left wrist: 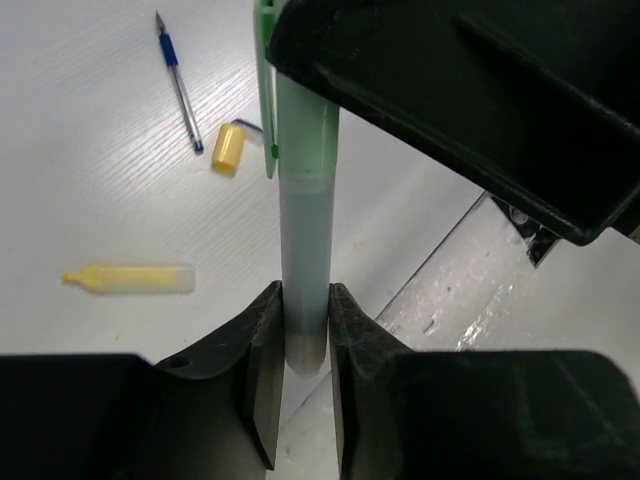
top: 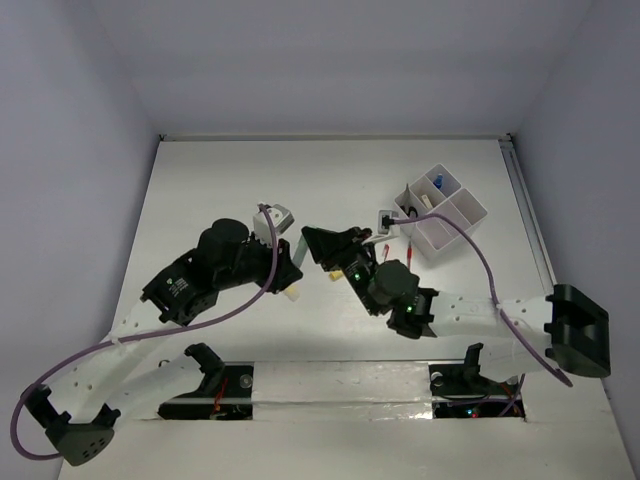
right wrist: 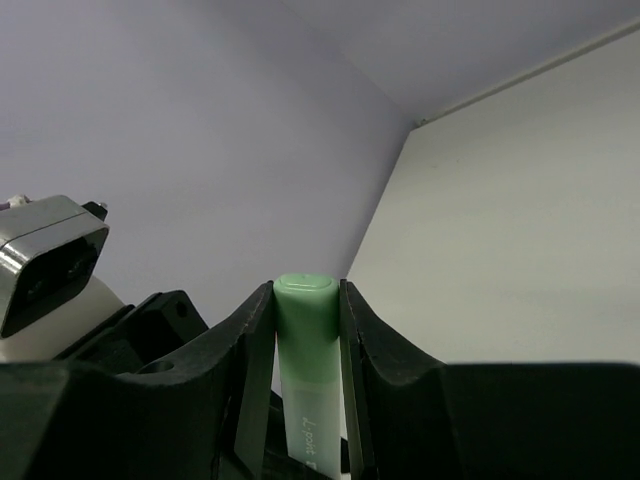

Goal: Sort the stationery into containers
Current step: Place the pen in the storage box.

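It looked like a handover above the bench, left of the tray (top: pixel 445 243): the left hand (left wrist: pixel 305 312) gripped the green marker (left wrist: pixel 305 215) by its barrel and the right hand (right wrist: pixel 307 300) by its cap end, so next the left hand should let go.

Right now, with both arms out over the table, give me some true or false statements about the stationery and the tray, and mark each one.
1. The left gripper and the right gripper are both shut on the green marker, one at each end. True.
2. The yellow highlighter lying on the table has its cap on. False: its tip is bare, and the yellow cap lies apart from it.
3. A blue pen lies on the table close to the yellow cap. True.
4. The white organizer tray stands on the left arm's side. False: it stands on the right arm's side of the table.
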Robot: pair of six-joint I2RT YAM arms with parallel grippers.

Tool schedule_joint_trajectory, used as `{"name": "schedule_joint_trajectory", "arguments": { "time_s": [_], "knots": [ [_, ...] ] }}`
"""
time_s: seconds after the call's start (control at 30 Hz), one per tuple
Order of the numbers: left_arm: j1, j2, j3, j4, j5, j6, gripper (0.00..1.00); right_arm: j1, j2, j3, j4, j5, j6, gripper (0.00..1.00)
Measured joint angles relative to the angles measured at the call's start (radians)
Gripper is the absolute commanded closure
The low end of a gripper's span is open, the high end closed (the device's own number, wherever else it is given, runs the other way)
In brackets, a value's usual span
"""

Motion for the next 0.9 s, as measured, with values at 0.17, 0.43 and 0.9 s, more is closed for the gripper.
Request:
{"name": "schedule_joint_trajectory", "arguments": {
  "time_s": [0.17,0.43,0.9],
  "knots": [
    [0.011,-0.028,-0.074,0.214,-0.031,-0.017,0.44,-0.068,-0.08,0.011,-0.172,-0.041,-0.069,1.0],
    [0.022,-0.145,-0.15,0.359,-0.068,-0.02,0.2,-0.381,-0.165,0.013,-0.407,-0.045,-0.15,1.0],
    [0.022,-0.231,-0.235,0.363,-0.126,-0.017,0.01,-0.759,-0.246,-0.047,-0.344,0.196,-0.542,1.0]
  ]
}}
